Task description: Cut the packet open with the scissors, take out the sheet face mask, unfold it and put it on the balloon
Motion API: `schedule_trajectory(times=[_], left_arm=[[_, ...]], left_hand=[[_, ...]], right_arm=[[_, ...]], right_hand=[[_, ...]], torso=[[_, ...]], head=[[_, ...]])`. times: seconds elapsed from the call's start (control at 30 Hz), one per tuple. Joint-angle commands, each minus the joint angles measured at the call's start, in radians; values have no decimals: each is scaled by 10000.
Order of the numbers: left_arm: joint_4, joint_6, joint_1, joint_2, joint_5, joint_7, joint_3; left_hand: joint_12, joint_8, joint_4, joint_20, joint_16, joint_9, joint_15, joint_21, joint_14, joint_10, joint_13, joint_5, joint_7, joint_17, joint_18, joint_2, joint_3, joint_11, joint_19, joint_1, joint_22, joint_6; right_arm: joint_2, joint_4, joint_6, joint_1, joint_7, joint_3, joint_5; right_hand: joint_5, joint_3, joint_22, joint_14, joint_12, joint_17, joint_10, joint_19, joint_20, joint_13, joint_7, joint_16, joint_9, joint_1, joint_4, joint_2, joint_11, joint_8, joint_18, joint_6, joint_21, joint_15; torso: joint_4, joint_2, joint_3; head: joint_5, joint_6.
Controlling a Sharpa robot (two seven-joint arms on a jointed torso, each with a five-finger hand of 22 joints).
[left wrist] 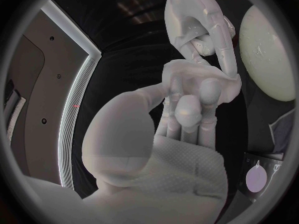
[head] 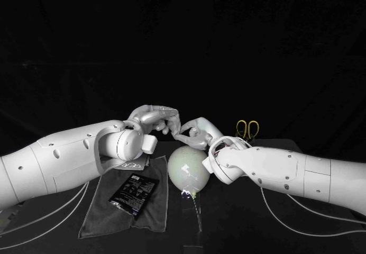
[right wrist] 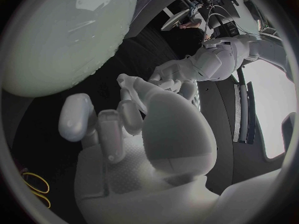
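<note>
Apparently folded, the sheet face mask [left wrist: 201, 83] is a small pale wad pinched between the left hand [head: 155, 117] and right hand [head: 194, 132], fingertips meeting just beyond the balloon [head: 188, 170]; likely thin, damp, slippery and easily torn, it wants gentle holds at its opposite edges.

One balloon [head: 189, 169], one packet [head: 134, 193], one scissors [head: 247, 128], one cloth [head: 155, 212]

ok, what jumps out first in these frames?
The two hands meeting fingertip to fingertip above the pale balloon: the left hand holds what looks like the folded sheet face mask, the right hand reaching to it. The black packet lies on a grey cloth left of the balloon; yellow-handled scissors behind the right arm.
</note>
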State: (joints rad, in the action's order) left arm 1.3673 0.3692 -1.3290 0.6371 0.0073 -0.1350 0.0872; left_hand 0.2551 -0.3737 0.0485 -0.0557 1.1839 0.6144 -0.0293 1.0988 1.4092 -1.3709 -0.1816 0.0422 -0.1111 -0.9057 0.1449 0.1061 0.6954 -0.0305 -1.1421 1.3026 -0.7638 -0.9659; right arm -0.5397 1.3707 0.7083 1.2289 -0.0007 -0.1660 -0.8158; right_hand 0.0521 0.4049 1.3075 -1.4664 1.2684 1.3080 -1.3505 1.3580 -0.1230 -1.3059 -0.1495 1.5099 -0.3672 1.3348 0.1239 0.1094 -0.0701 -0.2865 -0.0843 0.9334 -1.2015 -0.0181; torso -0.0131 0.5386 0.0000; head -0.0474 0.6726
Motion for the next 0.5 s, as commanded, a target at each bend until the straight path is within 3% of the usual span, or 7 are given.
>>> schedule_trajectory(times=[0.03, 0.17, 0.5], left_arm=[[36, -197, -9, -2, 119, -163, -17], [32, -189, -9, 0, 139, -151, -17], [-24, -148, -8, 5, 152, -173, -17]], left_hand=[[-42, -39, 43, 1, 47, 12, -111, 38, 87, -23, -11, 67, -7, -9, 52, -47, 33, 13, -39, 73, -14, -86], [-42, -39, 42, 1, 53, 12, -110, 38, 88, -24, -11, 67, -8, -19, 52, -48, 33, 12, -38, 72, -14, -87], [-42, -39, 42, 1, 53, 12, -110, 38, 88, -24, -11, 67, -8, -19, 52, -48, 33, 12, -38, 72, -14, -87]], right_arm=[[-1, 4, 254, 2, 147, 7, -110], [-12, 15, 517, 2, 246, 8, -95], [-88, 58, 800, 2, 321, 8, -89]], right_hand=[[-35, 252, 1686, -646, 345, 1901, -312, 271, 94, -371, 238, 168, -133, 343, -175, -342, 190, -312, 112, 514, -426, 214], [-37, 462, 1817, -812, 754, 2162, -717, 574, 351, -689, 554, 335, -368, 654, -473, -507, 463, -751, 208, 924, -902, 493], [-36, 925, 1922, -950, 1137, 2416, -1113, 823, 591, -1028, 703, 484, -755, 556, -650, -512, 644, -1323, 300, 980, -1309, 677]], torso=[[6, 3, 0], [-4, 2, 7], [2, -1, 5]], head=[[-1, -2], [-6, 0], [-5, 2]])
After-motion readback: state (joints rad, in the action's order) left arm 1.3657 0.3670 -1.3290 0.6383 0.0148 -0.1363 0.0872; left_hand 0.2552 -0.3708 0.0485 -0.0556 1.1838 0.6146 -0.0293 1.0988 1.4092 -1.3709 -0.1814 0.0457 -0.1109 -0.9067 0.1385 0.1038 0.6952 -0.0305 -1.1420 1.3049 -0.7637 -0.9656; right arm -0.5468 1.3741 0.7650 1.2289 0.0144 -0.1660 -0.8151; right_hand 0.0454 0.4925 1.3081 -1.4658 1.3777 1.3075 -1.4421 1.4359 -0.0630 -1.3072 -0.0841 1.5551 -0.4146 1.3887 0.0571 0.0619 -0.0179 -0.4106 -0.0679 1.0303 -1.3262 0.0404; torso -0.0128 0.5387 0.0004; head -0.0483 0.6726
